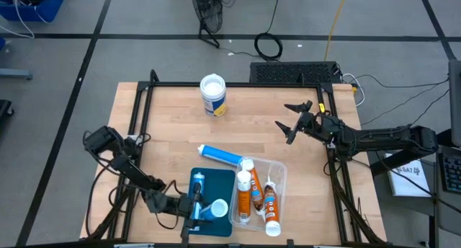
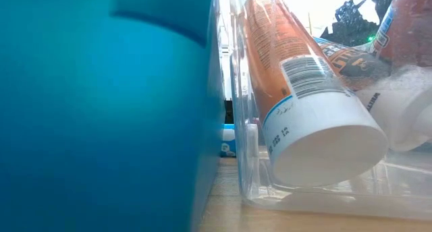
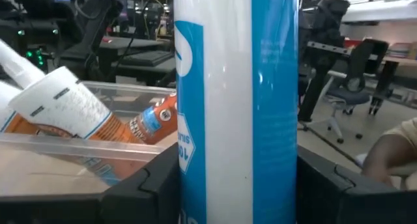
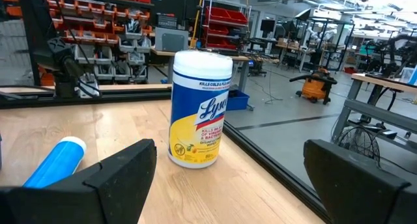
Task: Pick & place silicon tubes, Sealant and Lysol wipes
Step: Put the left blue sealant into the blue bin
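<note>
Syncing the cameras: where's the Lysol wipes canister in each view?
High view: Lysol wipes upright at the table's far edge, centre.
Low view: not in it.
Left wrist view: not in it.
Right wrist view: centre, upright on the table.
Shared landmark: loose blue tube lying on the table.

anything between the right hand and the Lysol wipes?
Nothing. In the high view, only bare wood of the table separates the open right hand from the Lysol wipes; the right wrist view shows the same clear stretch.

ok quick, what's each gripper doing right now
left gripper: shut on the blue-and-white tube, over the blue tray.
right gripper: open, empty, facing the Lysol wipes.
</note>
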Controlling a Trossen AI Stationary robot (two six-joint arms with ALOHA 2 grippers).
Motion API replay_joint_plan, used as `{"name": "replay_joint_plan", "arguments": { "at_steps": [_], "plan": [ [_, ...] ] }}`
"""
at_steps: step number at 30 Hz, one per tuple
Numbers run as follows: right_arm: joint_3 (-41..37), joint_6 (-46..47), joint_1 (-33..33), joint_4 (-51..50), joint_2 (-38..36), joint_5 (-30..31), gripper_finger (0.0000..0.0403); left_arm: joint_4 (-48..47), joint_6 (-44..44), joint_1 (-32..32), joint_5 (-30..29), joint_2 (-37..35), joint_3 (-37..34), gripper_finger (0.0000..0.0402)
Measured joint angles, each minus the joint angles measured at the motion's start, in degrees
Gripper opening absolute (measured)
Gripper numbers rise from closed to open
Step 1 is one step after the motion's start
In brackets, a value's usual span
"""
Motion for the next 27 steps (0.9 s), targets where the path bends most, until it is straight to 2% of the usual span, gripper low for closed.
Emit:
{"name": "replay_joint_plan", "arguments": {
  "at_steps": [13,17,27],
  "plan": [
    [0.0,0.0,0.0,0.0,0.0,0.0,0.0364,-0.8,7.0,-5.4,0.1,0.0,6.3,0.0217],
    [0.0,0.0,0.0,0.0,0.0,0.0,0.0364,-0.9,8.9,-7.3,-2.7,0.0,8.0,0.0217],
    [0.0,0.0,0.0,0.0,0.0,0.0,0.0364,-3.5,4.5,-8.6,-2.5,0.0,8.4,0.0217]
  ]
}}
